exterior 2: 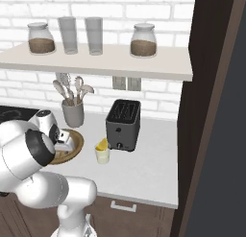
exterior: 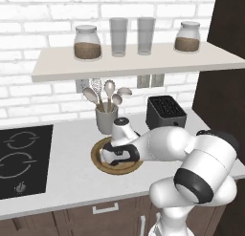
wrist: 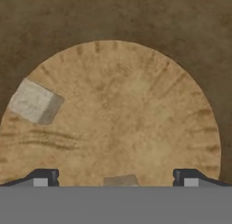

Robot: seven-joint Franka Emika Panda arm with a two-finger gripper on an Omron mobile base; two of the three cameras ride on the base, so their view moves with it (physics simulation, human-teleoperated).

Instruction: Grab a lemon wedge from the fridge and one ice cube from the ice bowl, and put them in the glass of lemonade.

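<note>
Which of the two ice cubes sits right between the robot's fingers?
The ice cube at the picture's bottom edge, midway between both fingertips; the other ice cube lies off left.

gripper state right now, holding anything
gripper: open, holding nothing, low inside the ice bowl, an ice cube between its fingertips.

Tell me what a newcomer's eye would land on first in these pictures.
First, the white arm bent low over the counter, its open pincer down inside the round wooden ice bowl, where an ice cube lies on the bowl's floor. Next, the small glass of lemonade with a lemon wedge at its top, standing in front of the black toaster.
</note>
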